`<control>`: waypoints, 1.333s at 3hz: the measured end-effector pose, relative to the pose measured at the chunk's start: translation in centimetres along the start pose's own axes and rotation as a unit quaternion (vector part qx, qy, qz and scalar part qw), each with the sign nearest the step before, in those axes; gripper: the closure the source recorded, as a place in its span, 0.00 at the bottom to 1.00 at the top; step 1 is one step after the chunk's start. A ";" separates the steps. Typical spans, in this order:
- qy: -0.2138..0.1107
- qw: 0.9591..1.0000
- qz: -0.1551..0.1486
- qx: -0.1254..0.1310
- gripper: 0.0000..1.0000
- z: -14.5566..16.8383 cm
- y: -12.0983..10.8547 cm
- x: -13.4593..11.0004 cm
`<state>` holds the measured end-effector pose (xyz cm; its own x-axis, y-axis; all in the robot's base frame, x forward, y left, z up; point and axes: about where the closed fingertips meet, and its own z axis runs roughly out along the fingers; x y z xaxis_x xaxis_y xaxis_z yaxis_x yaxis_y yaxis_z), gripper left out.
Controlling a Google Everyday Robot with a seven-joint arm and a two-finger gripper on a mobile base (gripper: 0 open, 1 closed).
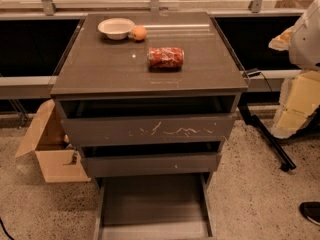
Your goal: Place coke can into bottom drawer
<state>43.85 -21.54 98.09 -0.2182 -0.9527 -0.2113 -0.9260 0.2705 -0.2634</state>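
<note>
The coke can (165, 57) is red with white markings and lies on its side on the cabinet top (100, 69), right of centre. The bottom drawer (154, 204) is pulled out towards me, and its flat grey floor shows nothing in it. The drawer front with white scratches (150, 130) and the plain middle drawer front (150, 164) sit above it. My white arm and its gripper (295, 99) are at the right edge of the view, beside the cabinet and well away from the can. Nothing shows in the gripper.
A white bowl (116, 27) and an orange fruit (138, 32) stand at the back left of the cabinet top. An open cardboard box (50, 151) sits on the floor to the left. A black stand leg (270, 139) and a dark shoe (311, 211) are on the right.
</note>
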 end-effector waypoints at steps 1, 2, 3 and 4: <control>-0.007 1.000 -0.002 0.001 0.00 0.4 -0.7 -0.3; -0.028 1.000 -0.006 0.002 0.00 1.8 -2.8 -1.4; -0.066 0.998 -0.003 -0.003 0.00 4.3 -5.0 -3.2; -0.066 0.998 -0.003 -0.003 0.00 4.3 -5.0 -3.2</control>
<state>50.53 -19.24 96.07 -0.1712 -0.9273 -0.3329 -0.9289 0.2646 -0.2592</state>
